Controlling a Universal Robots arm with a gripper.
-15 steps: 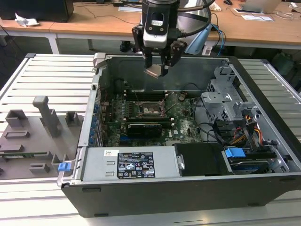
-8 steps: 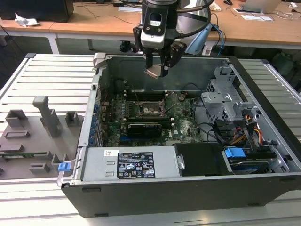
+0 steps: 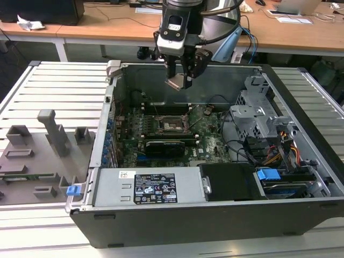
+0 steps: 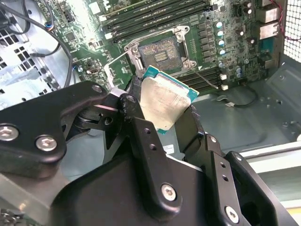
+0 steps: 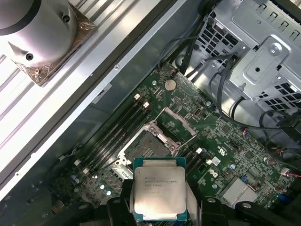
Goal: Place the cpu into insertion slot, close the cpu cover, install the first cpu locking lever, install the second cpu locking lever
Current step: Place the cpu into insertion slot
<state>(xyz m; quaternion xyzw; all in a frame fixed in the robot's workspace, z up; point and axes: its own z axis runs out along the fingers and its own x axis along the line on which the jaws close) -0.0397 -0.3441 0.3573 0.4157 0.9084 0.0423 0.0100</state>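
Note:
My gripper (image 3: 178, 80) hangs above the open computer case, shut on the cpu (image 3: 176, 83). The chip is a small square with a dull silver top, and it sits tilted between the two black fingers. Both wrist views show the cpu (image 4: 162, 101) (image 5: 159, 186) clamped by its edges in the gripper (image 4: 164, 107) (image 5: 160, 194). Well below it on the green motherboard lies the insertion slot (image 3: 172, 125) (image 4: 160, 52) (image 5: 146, 148), open and bare. The cpu cover (image 4: 118, 70) (image 5: 175, 123), a thin metal frame, stands flipped up at one side of the slot.
Long black memory slots (image 4: 155, 16) run beside the socket. A black graphics card (image 3: 164, 146) lies in front of it, and a metal drive cage (image 3: 258, 115) with cables stands at the exterior view's right. A power supply (image 3: 148, 188) fills the front. A grey fixture tray (image 3: 37, 156) sits outside the case.

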